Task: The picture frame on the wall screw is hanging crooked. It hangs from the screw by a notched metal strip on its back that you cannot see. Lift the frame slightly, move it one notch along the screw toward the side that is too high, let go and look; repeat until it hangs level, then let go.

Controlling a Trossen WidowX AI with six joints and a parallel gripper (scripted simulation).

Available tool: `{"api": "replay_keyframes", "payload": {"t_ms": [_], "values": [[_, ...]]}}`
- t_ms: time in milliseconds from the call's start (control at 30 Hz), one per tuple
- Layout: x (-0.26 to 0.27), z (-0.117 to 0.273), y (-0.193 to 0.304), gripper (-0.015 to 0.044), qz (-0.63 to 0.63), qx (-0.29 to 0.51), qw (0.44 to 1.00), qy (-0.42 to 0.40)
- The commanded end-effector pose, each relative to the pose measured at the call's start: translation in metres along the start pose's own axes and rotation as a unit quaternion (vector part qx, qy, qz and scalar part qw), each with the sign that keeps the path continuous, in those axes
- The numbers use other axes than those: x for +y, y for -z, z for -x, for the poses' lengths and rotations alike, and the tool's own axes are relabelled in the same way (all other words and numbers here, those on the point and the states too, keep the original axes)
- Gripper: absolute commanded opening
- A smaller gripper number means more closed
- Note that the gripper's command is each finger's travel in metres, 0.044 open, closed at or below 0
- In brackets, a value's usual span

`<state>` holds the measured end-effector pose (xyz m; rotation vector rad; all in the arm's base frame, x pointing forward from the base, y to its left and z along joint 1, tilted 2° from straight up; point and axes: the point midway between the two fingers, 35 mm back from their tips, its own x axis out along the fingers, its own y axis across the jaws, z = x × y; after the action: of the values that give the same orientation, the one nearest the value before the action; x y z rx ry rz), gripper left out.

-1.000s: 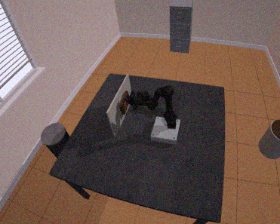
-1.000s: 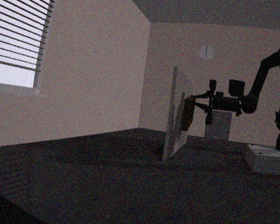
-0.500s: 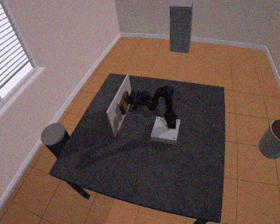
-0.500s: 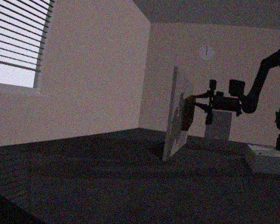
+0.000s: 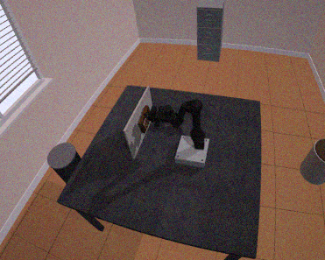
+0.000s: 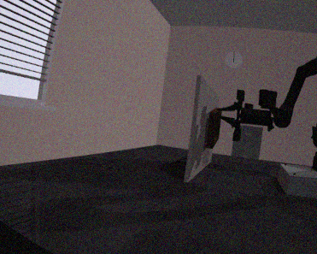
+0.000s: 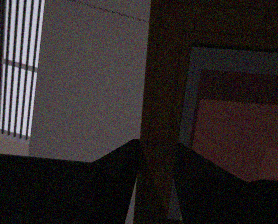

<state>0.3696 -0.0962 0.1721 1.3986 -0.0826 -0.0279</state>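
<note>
Gripping the brown picture frame (image 5: 144, 120) (image 6: 213, 129) (image 7: 162, 85) by its border, the claw (image 5: 151, 115) (image 6: 221, 114) (image 7: 156, 148) has a finger on either side. The frame is at the face of an upright pale panel (image 5: 135, 130) (image 6: 194, 144), near the table's (image 5: 199, 200) (image 6: 117, 213) window-side edge. Outward, the dark arm (image 5: 191, 106) (image 6: 294, 85) bends back to its white base (image 5: 181, 157) (image 6: 292, 183), inside the table's edges. Beyond the table's far edge stands a grey cabinet (image 5: 209, 34) (image 6: 247, 142).

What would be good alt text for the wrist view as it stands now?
The gripper is closed on the brown side border of a picture frame, one dark finger on each side. Right of the border shows a reddish picture with a gray inner edge; left are a plain wall and window blinds.
</note>
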Motion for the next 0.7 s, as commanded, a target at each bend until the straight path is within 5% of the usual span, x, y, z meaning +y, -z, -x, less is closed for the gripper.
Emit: {"api": "replay_keyframes", "payload": {"t_ms": [0, 667], "values": [[0.0044, 0.0003, -0.0001, 0.0000, 0.003, 0.000, 1.000, -0.004], [0.0109, 0.0004, -0.0001, 0.0000, 0.003, 0.000, 1.000, -0.004]]}}
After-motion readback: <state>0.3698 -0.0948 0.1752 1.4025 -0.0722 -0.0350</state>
